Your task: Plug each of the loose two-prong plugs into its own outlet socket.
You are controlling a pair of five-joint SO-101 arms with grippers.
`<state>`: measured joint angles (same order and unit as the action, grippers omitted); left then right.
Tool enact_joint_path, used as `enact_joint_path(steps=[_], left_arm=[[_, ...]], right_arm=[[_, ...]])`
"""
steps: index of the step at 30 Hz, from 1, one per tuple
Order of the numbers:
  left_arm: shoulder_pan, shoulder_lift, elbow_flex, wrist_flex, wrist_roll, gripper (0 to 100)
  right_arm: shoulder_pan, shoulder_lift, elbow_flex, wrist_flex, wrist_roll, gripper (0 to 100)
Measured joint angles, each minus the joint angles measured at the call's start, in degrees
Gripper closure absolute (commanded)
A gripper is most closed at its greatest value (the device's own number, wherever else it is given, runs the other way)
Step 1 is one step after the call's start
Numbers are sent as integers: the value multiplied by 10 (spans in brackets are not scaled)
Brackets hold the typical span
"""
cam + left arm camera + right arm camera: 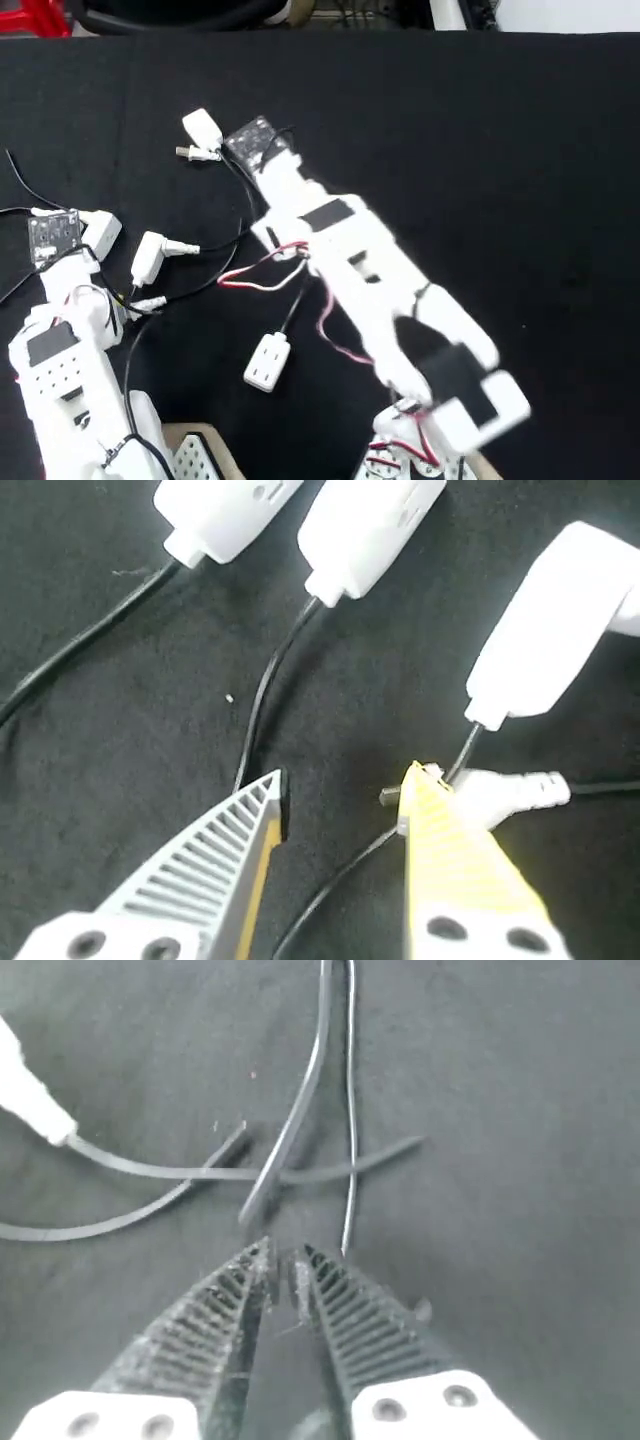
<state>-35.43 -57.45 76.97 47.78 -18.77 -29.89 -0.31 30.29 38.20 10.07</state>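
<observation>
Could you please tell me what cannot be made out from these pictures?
Right wrist view: whether the right gripper grips the black cable meeting it, blurred there.
Left wrist view: the small plug's front, behind the left gripper; three white housings, cut off by the picture's edge.
High view: the outlet socket's slots, too small to count.

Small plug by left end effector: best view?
Left wrist view: the small plug lies beside a finger of the left end effector, prong visible. High view has it tiny by that arm. Right wrist view faces black cables.
</observation>
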Motion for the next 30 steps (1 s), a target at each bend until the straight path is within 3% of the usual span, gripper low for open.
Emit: enact_joint_path(steps=[4, 10, 15, 25, 30], left_arm=[[14, -1, 21, -6, -33, 809], [60, -1, 31, -11, -80, 809], [66, -4, 53, -53, -81, 809], [66, -2, 53, -58, -81, 809], [66, -2, 53, -58, -81, 809]], right_arm=[[-5, 83, -18, -83, -1, 888], [-4, 167, -104, -113, -10, 888], [-5, 189, -157, -113, -47, 888], [-50, 246, -186, -111, -51, 888], [-41, 260, -265, -1, -50, 889]])
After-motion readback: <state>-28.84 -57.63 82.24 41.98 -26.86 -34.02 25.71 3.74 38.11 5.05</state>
